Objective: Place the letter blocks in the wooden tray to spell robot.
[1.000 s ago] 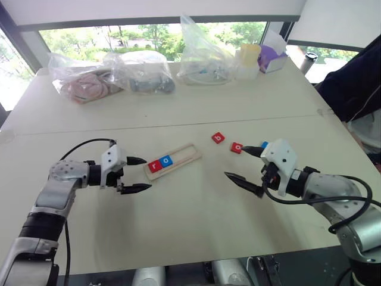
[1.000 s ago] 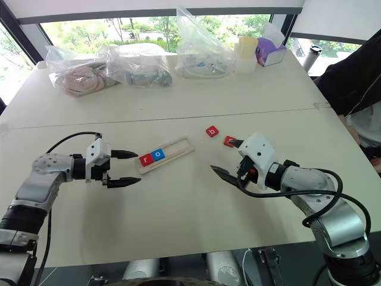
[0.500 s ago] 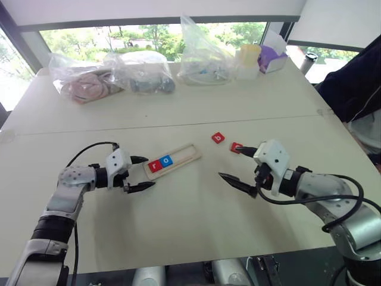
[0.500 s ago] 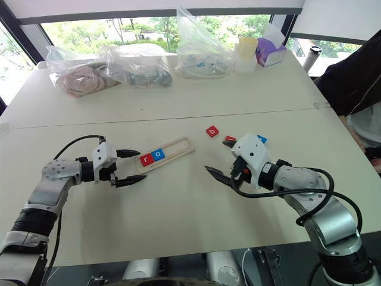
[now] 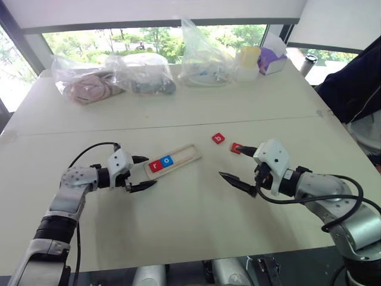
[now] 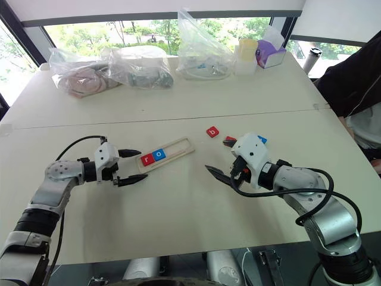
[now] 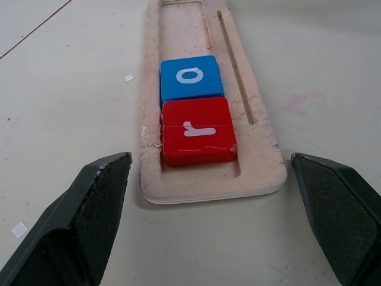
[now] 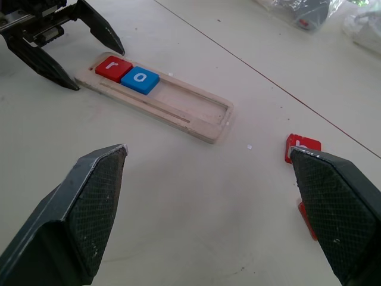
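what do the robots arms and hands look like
Both arms are silver-grey metal with black joint bands, and a thin black cable loops along each. The left hand and right hand each have a white block-shaped housing and two black, pointed fingers with a fine cross-hatched texture.

On the far side of the white table [image 5: 196,220], well beyond the fingers, lie three clear plastic bags: one with pink things [image 5: 83,86], one with grey things [image 5: 143,74], and one taller bag [image 5: 202,56]. Near them stand a pale yellow cup [image 5: 249,59] and a purple box [image 5: 271,56]. A person in dark clothes [image 5: 357,89] sits at the right edge.
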{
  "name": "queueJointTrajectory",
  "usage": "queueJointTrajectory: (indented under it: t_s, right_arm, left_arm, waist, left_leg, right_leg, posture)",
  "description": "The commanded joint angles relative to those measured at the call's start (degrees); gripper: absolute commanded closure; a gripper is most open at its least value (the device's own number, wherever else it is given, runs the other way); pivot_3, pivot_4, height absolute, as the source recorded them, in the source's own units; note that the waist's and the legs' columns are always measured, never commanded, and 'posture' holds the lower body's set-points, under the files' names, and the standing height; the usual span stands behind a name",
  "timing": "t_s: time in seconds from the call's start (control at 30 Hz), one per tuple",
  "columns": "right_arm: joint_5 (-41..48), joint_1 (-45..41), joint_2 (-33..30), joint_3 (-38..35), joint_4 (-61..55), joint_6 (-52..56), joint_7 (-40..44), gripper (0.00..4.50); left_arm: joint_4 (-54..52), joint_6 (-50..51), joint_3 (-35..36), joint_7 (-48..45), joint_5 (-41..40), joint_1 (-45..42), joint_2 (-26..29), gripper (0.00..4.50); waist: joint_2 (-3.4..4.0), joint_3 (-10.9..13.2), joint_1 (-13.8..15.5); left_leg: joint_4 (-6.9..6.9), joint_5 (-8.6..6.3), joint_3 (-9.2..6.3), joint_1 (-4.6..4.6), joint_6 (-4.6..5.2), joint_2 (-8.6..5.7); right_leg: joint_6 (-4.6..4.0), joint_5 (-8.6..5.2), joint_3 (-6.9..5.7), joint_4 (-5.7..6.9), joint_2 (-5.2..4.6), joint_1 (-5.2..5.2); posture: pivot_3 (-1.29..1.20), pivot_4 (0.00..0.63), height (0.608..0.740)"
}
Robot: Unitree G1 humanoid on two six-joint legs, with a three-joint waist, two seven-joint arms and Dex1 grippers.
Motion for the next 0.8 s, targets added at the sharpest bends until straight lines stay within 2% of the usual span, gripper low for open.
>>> queueJointTrajectory:
  t_s: [0.03, 0.07, 0.1, 0.13, 0.4, 0.6, 0.8]
  right_arm:
    - [0.09, -0.93, 0.13, -0.43, -2.08, -0.25, -0.52, 0.00]
    - [0.09, -0.92, 0.09, -0.38, -2.10, -0.26, -0.58, 0.00]
    - [0.11, -0.90, 0.05, -0.37, -2.14, -0.25, -0.63, 0.00]
    - [0.16, -0.97, 0.03, -0.33, -2.19, -0.17, -0.71, 0.00]
    - [0.34, -0.96, -0.48, -0.80, -2.06, 0.03, -0.67, 0.00]
    - [0.25, -1.18, -1.14, -1.53, -1.44, -0.23, -0.46, 0.00]
    - [0.26, -1.27, -1.50, -1.77, -1.41, -0.23, -0.53, 0.00]
  left_arm:
    - [1.31, 0.26, -1.66, 2.52, 3.52, 0.84, -0.12, 0.55]
    - [1.25, 0.15, -1.75, 2.76, 3.65, 0.92, -0.15, 0.78]
    - [1.12, 0.14, -1.83, 2.92, 3.73, 1.01, -0.20, 1.22]
    - [1.02, 0.16, -1.87, 2.99, 3.77, 1.05, -0.20, 1.36]
    - [-3.74, 1.08, -3.29, -0.44, 1.78, 2.14, -0.02, 1.36]
    - [-10.82, 2.15, -6.73, -5.86, 0.39, 3.45, -0.17, 1.36]
    - [-13.19, 1.53, -9.72, -8.02, 0.69, 2.57, -0.97, 1.36]
  waist:
    - [0.08, -0.06, 0.06]
    - [0.11, -0.11, 0.12]
    - [0.11, -0.12, 0.16]
    - [0.11, -0.12, 0.20]
    - [0.15, -0.15, 0.22]
    - [0.15, -0.14, 0.19]
    - [0.14, -0.14, -0.03]
  left_leg:
    - [0.00, 0.00, 0.00, 0.01, 0.00, 0.00]
    - [0.00, 0.00, 0.00, 0.02, 0.00, -0.01]
    - [0.01, 0.00, 0.00, 0.03, 0.00, -0.02]
    - [0.01, 0.00, 0.00, 0.03, 0.00, -0.01]
    - [0.00, 0.00, 0.00, 0.02, 0.00, -0.01]
    - [-0.05, 0.00, 0.01, -0.04, 0.00, -0.02]
    - [-0.05, 0.00, 0.00, -0.02, 0.00, -0.01]
  right_leg:
    - [0.00, 0.00, 0.00, 0.00, -0.01, 0.01]
    - [0.00, 0.00, 0.00, 0.00, -0.01, 0.02]
    - [0.01, 0.00, 0.00, 0.00, -0.01, 0.03]
    - [0.01, 0.00, 0.00, 0.01, -0.01, 0.04]
    - [0.01, 0.01, 0.00, 0.01, -0.01, 0.03]
    - [0.02, 0.02, 0.01, -0.04, -0.03, 0.00]
    - [0.04, -0.02, 0.01, -0.04, -0.01, 0.00]
  posture:
    - [0.00, 0.150, 0.740]
    - [0.00, 0.150, 0.740]
    - [0.00, 0.150, 0.740]
    - [0.00, 0.150, 0.740]
    - [0.00, 0.150, 0.740]
    - [0.00, 0.150, 0.740]
    - [0.00, 0.150, 0.740]
